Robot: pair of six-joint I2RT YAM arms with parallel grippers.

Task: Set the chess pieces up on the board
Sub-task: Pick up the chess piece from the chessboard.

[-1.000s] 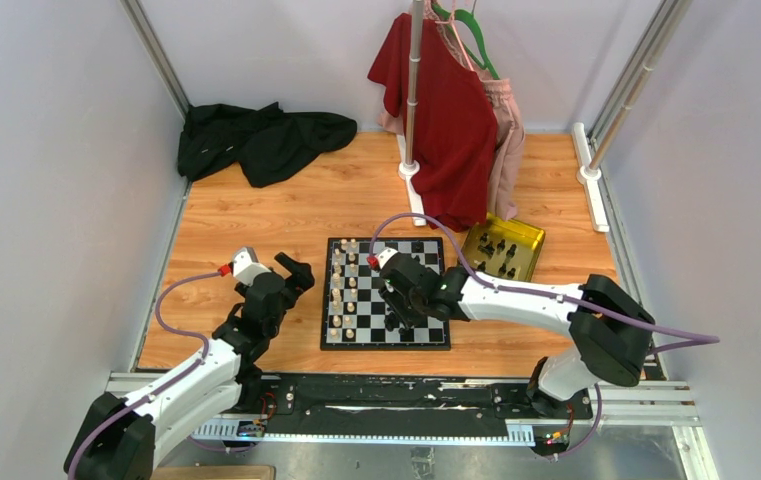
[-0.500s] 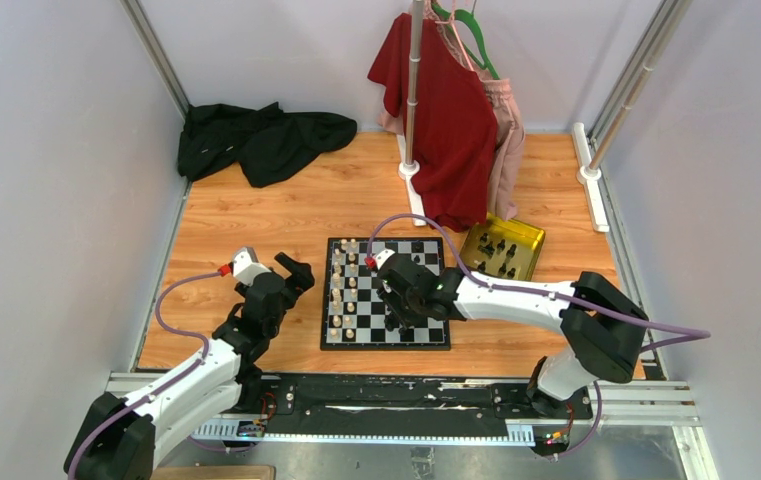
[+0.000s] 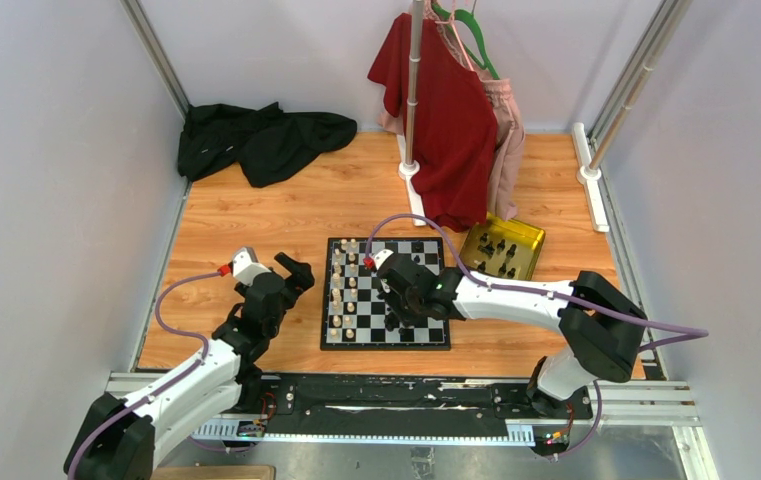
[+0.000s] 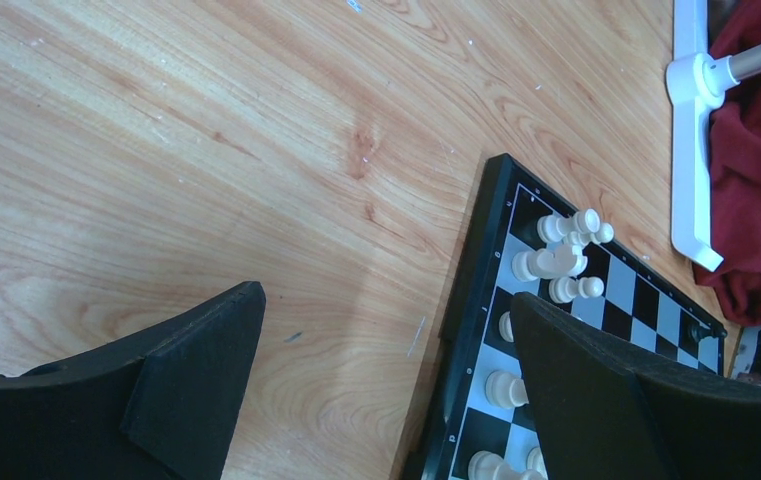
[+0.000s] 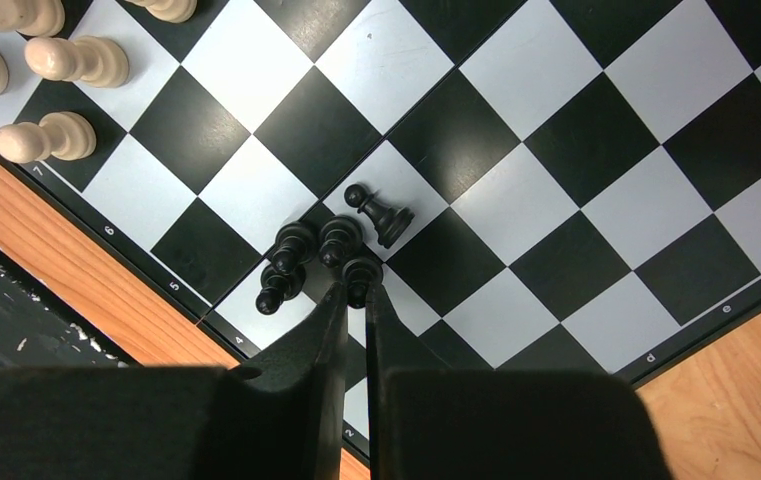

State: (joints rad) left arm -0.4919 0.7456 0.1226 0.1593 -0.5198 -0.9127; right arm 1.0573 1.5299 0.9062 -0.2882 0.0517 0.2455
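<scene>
White pieces (image 3: 344,290) are standing in two files at the left of the board (image 5: 646,200). Right fingers (image 5: 331,320) are clenching a black pawn (image 5: 361,268) beside a black cluster (image 5: 296,245) mid-board. More are waiting in the tray (image 3: 533,240). Left fingers (image 4: 196,370) are hanging released over the bench (image 4: 156,150).

The left arm (image 3: 191,378) angles forward from its base, elbow bent, wrist raised. The left gripper (image 4: 386,340) hangs low, jaws spread wide. The right arm (image 3: 516,293) reaches out to the left, forearm close to level, wrist tipped down. The right gripper (image 5: 354,288) points down at a slant, fingers (image 5: 331,320) almost together, pinching a black chess piece (image 5: 361,268) at the tips.
</scene>
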